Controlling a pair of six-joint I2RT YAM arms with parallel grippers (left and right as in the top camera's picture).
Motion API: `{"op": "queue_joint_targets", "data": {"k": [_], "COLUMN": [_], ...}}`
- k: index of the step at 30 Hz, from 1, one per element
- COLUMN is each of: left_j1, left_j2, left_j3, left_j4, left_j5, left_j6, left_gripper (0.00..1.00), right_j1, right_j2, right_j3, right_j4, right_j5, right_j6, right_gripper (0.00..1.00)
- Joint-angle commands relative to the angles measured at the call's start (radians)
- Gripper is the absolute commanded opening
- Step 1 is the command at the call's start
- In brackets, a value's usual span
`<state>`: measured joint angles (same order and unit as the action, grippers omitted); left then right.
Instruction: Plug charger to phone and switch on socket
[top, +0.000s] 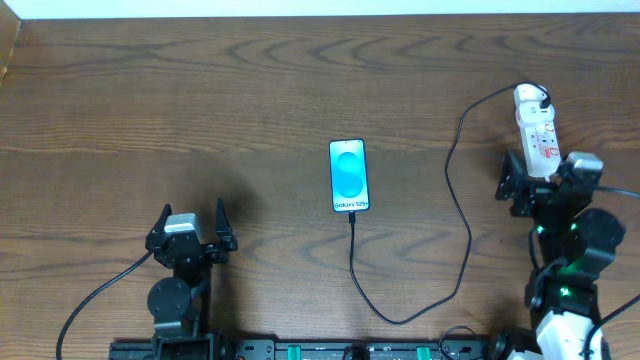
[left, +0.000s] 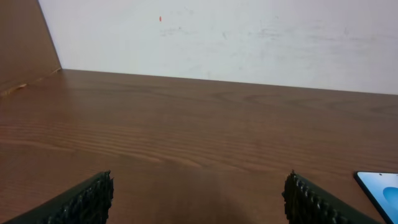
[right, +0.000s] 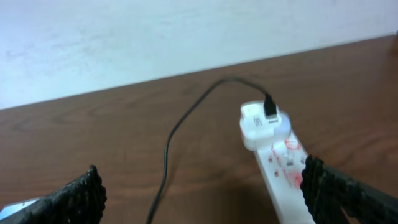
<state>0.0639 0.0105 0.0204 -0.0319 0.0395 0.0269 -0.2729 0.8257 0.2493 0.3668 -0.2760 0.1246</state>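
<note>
Overhead looks straight down on the whole brown wooden table. Both wrist views sit low, facing the white wall; the right shares the white red-marked power strip with overhead.

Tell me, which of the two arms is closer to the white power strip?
The right end effector: the white power strip lies just in front of it, while the left end effector sits far away.

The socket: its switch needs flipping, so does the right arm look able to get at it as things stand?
Probably yes. The open right pincer hangs right at the socket's near end, nothing between them; the charger cable trails off to the side.
</note>
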Motion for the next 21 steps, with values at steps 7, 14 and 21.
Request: {"op": "queue_joint_targets", "data": {"k": [7, 14, 21], "left_j1": [0.005, 0.005, 0.005], "left_j2": [-0.006, -0.006, -0.006], "left_j3": [-0.016, -0.016, -0.016], "left_j4": [-0.039, -0.039, -0.039], "left_j5": [-0.017, -0.018, -0.018], "left_j6": [0.006, 0.006, 0.006], "left_gripper": [0.87, 0.87, 0.87], "right_j1": [0.159, 0.218, 0.274], "right_j2": [-0.198, -0.376, -0.544], "right_j3": [-0.197, -0.244, -0.244], "right_j4": [0.049, -0.117, -0.330], "right_j5": [0.196, 0.248, 0.248], "right_j6": [0.035, 0.027, -0.071], "right_gripper": [0.99, 0.99, 0.99]}}
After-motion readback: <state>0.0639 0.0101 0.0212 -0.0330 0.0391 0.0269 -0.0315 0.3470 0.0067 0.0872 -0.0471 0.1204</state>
